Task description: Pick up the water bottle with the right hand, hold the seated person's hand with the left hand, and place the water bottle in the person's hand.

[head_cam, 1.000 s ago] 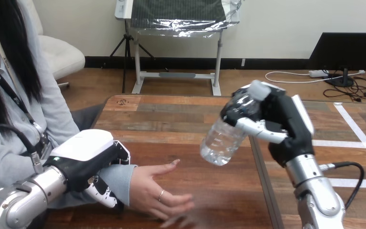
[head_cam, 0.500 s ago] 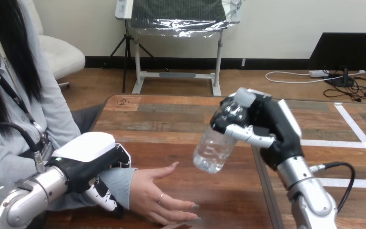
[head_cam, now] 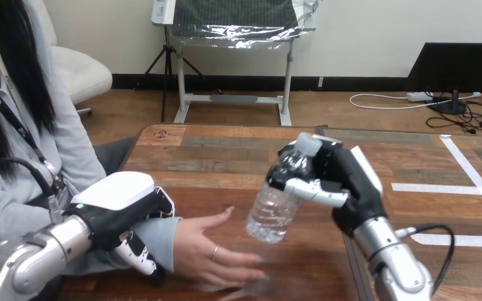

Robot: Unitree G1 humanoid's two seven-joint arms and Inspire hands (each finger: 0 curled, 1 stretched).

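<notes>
A clear plastic water bottle (head_cam: 275, 199) with a white cap hangs tilted above the table, cap up and to the right. My right hand (head_cam: 336, 182) is shut on its upper part, thumb across the front. The bottle's base is just right of and above the person's hand (head_cam: 210, 254), which is held open on its side, thumb up. My left hand (head_cam: 122, 210) is curled round the person's wrist at the grey sleeve, fingers under it.
The wooden table (head_cam: 226, 157) stretches away behind the hands. White tape strips (head_cam: 439, 188) mark its right part. The person sits at the left edge of the table.
My right hand has carried the bottle left and down, closer to the person's open hand. My left hand has stayed on the wrist.
</notes>
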